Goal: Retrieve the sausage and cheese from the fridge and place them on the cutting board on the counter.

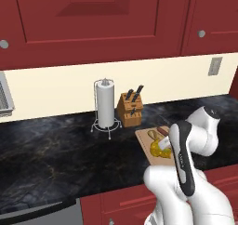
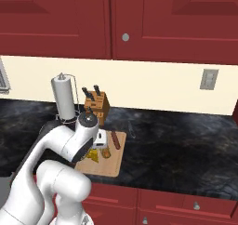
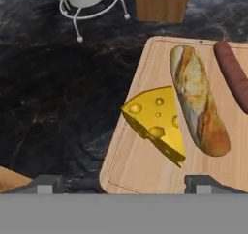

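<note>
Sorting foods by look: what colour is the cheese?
Golden yellow with darker holes; the cheese shows best in the hand view.

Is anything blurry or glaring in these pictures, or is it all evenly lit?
Hand view: soft flat light, cheese and cutting board slightly blurred, no hard shadows. Left base view: counter has a faint sheen without glare. Right base view: the arm blocks part of the board; otherwise evenly lit.

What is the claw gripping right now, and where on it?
Nothing. The claw is open above the cutting board; the cheese lies free on the board, clear of both fingertips.
</note>
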You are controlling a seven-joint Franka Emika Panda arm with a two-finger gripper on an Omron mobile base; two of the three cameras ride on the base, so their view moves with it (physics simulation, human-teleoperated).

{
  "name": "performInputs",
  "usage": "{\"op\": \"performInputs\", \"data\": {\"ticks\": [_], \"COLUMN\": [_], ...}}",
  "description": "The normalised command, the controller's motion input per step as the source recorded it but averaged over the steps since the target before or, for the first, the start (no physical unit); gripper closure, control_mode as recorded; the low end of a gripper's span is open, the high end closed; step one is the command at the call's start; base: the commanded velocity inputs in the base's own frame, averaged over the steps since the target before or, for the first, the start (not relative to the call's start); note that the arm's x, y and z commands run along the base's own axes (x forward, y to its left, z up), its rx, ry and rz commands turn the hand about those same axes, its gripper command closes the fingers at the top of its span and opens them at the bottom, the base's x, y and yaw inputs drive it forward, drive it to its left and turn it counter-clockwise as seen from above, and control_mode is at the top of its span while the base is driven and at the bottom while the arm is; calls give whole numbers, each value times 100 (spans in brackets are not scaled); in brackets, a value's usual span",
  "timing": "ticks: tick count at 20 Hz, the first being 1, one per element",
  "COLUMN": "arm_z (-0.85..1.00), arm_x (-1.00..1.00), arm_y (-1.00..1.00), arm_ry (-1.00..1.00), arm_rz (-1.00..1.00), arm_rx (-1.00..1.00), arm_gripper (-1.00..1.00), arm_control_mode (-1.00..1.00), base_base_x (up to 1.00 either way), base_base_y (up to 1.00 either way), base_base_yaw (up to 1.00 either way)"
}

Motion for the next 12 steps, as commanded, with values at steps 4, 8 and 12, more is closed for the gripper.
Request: {"op": "performInputs", "data": {"ticks": [4,8,12], "arm_z": [41,32,-11], "arm_x": [-40,-41,-73], "arm_y": [3,0,0], "arm_ry": [0,0,-30], "arm_rz": [-25,-24,-12], "arm_rx": [-6,-9,-10], "arm_gripper": [-100,-100,-100], "arm_control_mode": [-100,-100,-100], "base_base_x": [0,0,0], "base_base_y": [0,0,0], "base_base_yaw": [0,0,0]}}
